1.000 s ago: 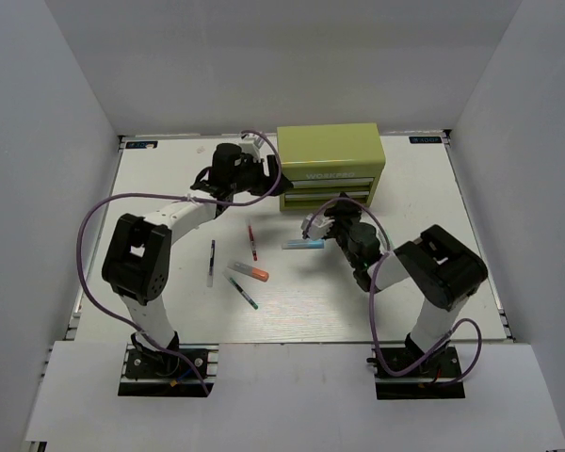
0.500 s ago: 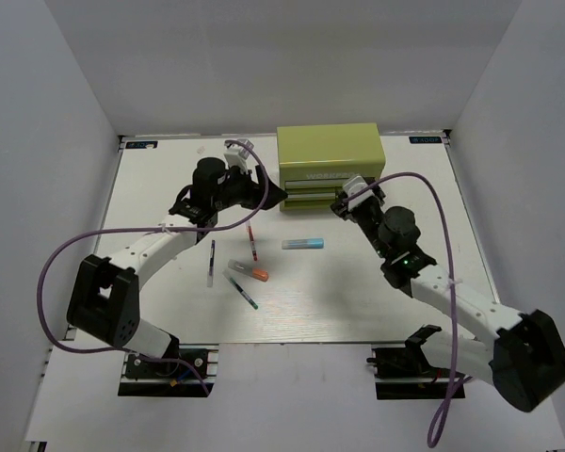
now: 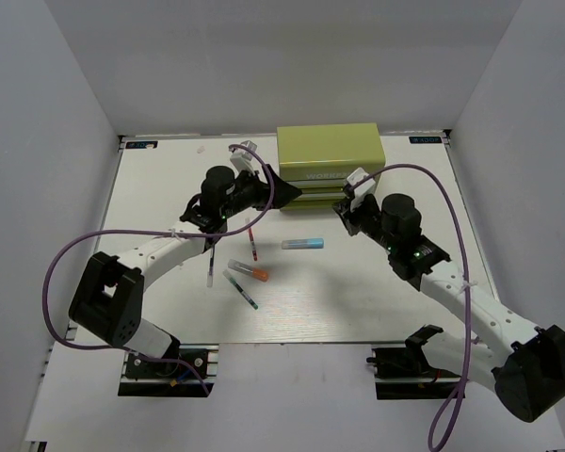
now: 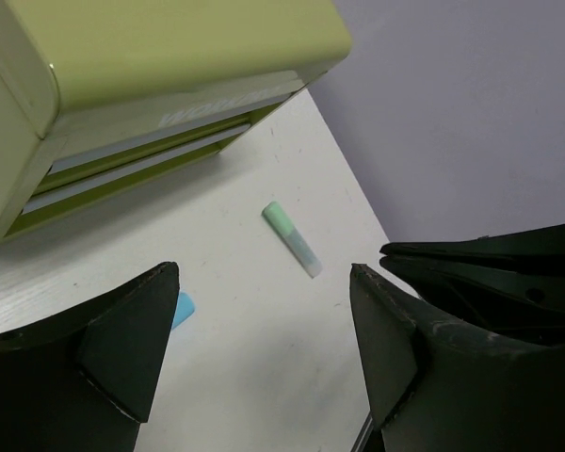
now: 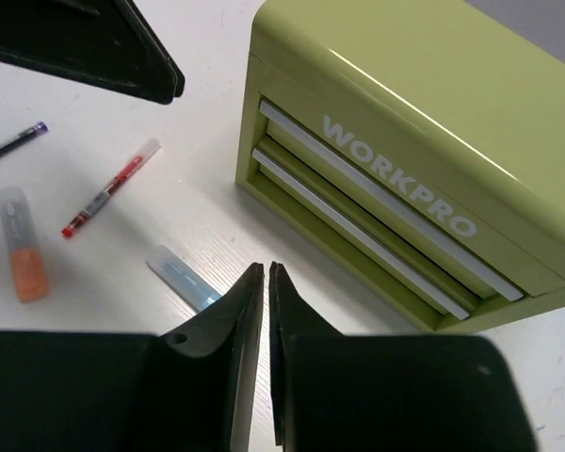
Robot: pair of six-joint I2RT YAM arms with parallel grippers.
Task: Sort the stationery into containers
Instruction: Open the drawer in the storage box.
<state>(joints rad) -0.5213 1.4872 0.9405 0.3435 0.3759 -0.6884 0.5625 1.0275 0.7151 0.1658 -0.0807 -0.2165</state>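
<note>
The olive-green box [image 3: 330,158] stands at the back of the table, its front drawers [image 5: 358,221] pushed in. My left gripper [image 3: 284,189] is open and empty just off the box's front left corner [image 4: 38,188]; in its own view the left gripper [image 4: 264,348] frames a mint-capped clear piece on the table. My right gripper [image 3: 343,209] hovers in front of the drawers, and the right gripper [image 5: 266,273] shows its jaws pressed together on nothing. A light-blue bar [image 3: 302,244] lies just below it. A red-white pen [image 3: 251,241], an orange-capped marker [image 3: 248,271], a green-tipped pen [image 3: 242,290] and a dark pen [image 3: 211,264] lie left of centre.
A short mint-capped clear piece [image 4: 292,239] lies on the table past the left fingers. The right arm's dark gripper body [image 4: 508,273] reaches in beside it. White walls close in the table on three sides.
My right gripper has shut from wide open, with nothing in it, and settled before the drawers. My left gripper has risen a little near the box's front left corner, still open.
</note>
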